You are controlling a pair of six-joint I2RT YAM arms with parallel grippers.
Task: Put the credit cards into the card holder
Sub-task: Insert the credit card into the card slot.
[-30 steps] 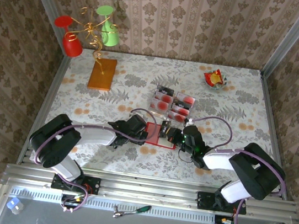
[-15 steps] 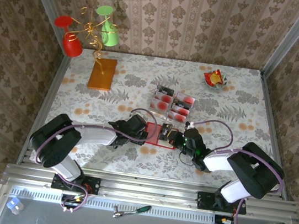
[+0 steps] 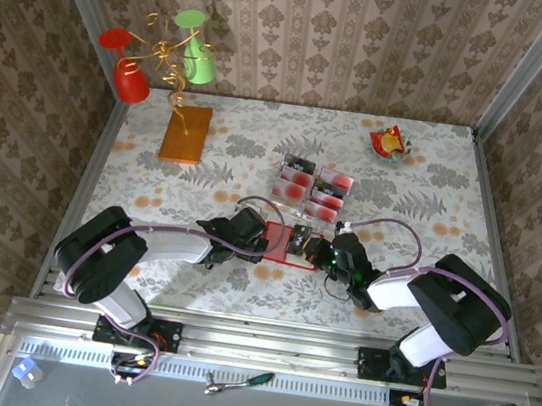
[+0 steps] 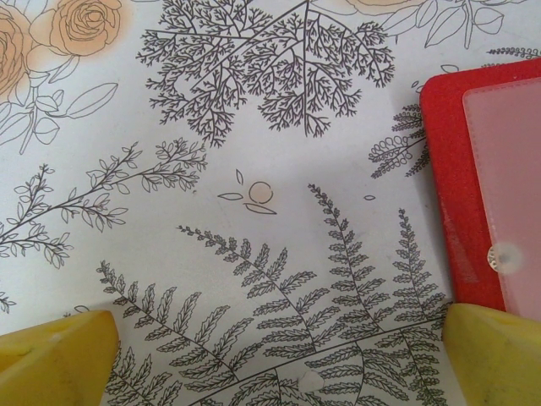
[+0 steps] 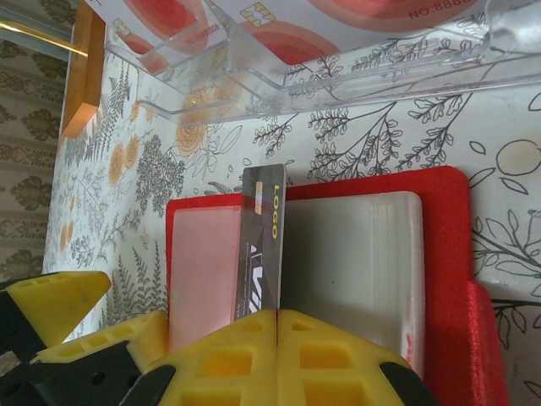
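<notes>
Left pincer sits at the left edge of the card holder, unmoved over the last second. Its yellow fingers are spread as wide as they go and hold nothing. In the left wrist view one finger straddles bare cloth and the other sits at the holder's red border; whether it presses down on it I cannot tell. Holder lies open and flat, with its pale pockets facing up. Over its middle is one card, dark, held tilted with its face up, lettering running lengthways. Its far end is over the seam between the pinkish pocket and the milky one. Right pincer, just right of the holder, is pressed together on the near end of that card. Since a second ago it has come down a little, with the card still over the holder. My reading: the insertion has started but is not finished, since most of the card is still showing. Spare cards wait just beyond the holder in a clear tray, so several remain to do.
</notes>
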